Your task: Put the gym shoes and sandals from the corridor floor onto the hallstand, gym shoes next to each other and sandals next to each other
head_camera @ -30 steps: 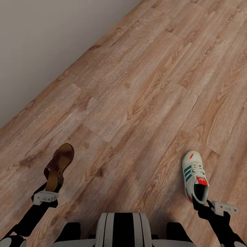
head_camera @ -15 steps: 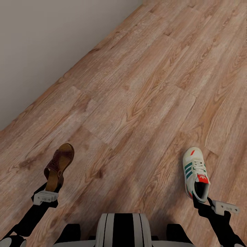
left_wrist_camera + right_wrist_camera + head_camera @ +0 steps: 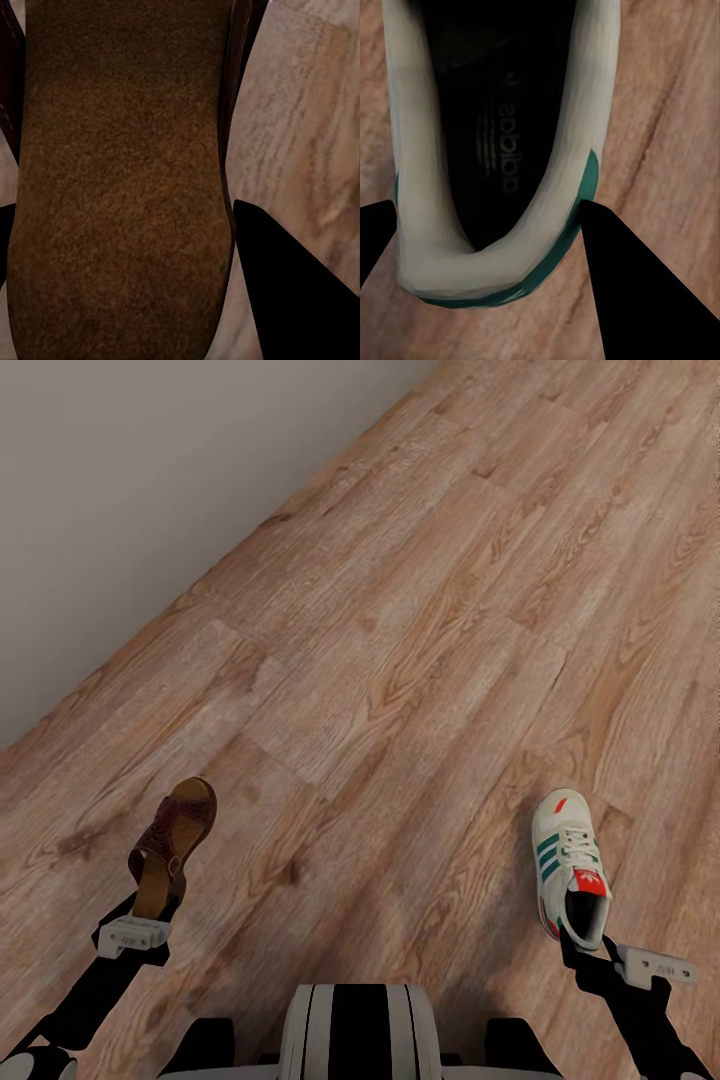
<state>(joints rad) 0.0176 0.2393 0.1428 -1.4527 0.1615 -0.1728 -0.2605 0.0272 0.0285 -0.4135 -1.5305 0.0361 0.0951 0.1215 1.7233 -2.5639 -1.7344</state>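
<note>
The left gripper (image 3: 152, 905) clamps the heel of a maroon-brown sandal (image 3: 172, 845) at the near left, its tan footbed (image 3: 120, 180) filling the space between the black fingers (image 3: 289, 292). The right gripper (image 3: 583, 948) grips the heel of a cream gym shoe (image 3: 568, 863) at the near right; its insole (image 3: 495, 127) reads "adidas", and a red tongue label (image 3: 590, 880) shows white marking too small to read. Wood-grain corridor floor (image 3: 420, 640) runs below, with a grey wall (image 3: 130, 480) at the far left.
</note>
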